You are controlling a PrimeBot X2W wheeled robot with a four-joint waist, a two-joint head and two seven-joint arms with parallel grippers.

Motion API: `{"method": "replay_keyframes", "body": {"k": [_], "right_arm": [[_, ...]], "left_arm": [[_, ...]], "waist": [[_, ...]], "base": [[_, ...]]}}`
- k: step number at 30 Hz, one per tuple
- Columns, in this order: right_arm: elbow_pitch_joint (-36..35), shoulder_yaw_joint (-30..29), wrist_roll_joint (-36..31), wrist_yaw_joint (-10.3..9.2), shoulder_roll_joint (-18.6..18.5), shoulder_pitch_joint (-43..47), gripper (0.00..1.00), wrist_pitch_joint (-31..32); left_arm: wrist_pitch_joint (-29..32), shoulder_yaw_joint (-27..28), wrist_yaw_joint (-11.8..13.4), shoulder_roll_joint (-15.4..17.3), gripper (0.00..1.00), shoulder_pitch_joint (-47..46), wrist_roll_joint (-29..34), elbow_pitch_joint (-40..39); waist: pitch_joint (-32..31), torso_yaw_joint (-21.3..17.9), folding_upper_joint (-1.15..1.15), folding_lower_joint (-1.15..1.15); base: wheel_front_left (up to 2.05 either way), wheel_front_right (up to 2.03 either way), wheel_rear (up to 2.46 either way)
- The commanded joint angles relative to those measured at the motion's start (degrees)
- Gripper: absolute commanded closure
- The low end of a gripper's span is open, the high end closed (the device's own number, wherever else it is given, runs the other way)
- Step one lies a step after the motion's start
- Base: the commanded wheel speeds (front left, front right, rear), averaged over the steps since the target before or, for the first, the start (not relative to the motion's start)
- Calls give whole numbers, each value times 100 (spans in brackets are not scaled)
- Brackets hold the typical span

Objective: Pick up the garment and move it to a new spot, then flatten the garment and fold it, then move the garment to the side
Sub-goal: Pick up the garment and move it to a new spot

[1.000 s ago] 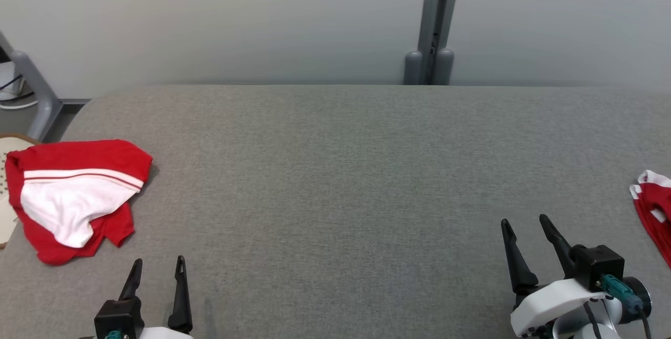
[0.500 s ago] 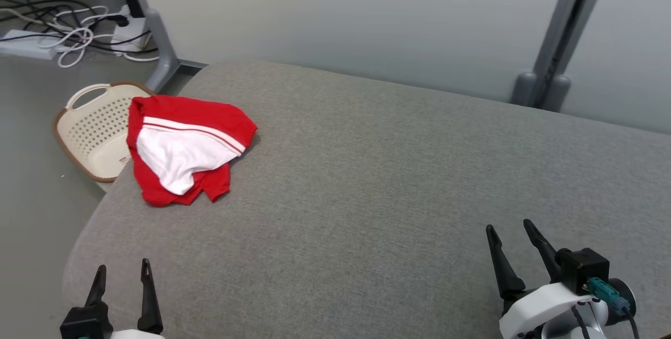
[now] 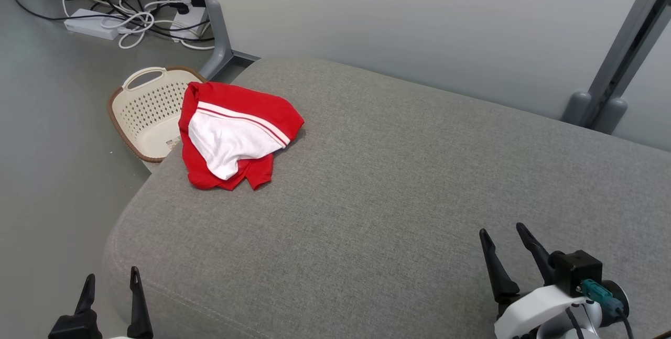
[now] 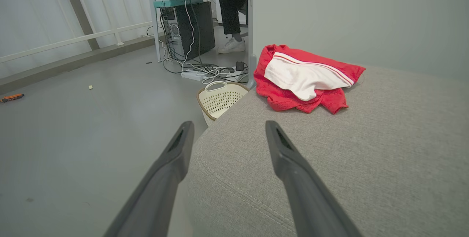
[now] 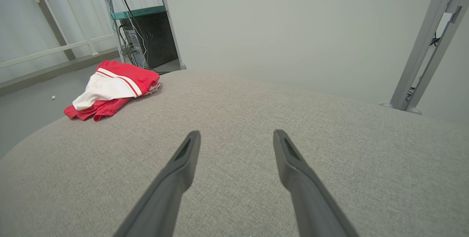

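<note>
The red and white garment (image 3: pixel 236 134) is being supported, crumpled, on the far left corner of the grey padded table (image 3: pixel 409 192). A cream perforated basket (image 3: pixel 141 113) is being kept on the floor just beside that corner. The left hand (image 3: pixel 112 273) is being held at the near left corner of the table, with its 2 fingers spread apart and nothing gripped. The right hand (image 3: pixel 501 228) is being held over the near right area, with its fingers likewise apart and empty. Both hands are being kept well apart from the garment.
</note>
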Motion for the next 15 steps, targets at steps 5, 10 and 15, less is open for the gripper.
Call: {"method": "replay_keyframes", "body": {"k": [5, 10, 15], "right_arm": [[14, -31, -156, 0, -35, -106, 0, 2], [-19, -107, -374, 0, -34, -241, 0, 2], [-105, -250, -580, 0, -36, -452, 0, 2]], "left_arm": [[1, 99, -121, 13, 0, -121, -64, 73], [1, 260, -322, 11, 0, -474, -221, 247], [1, 351, -511, 88, 0, -1148, -220, 550]], "waist": [[175, -194, 0, 0], [491, -435, 0, 0], [946, -660, 0, 0]], "base": [[0, 0, 0], [0, 0, 0], [0, 0, 0]]}}
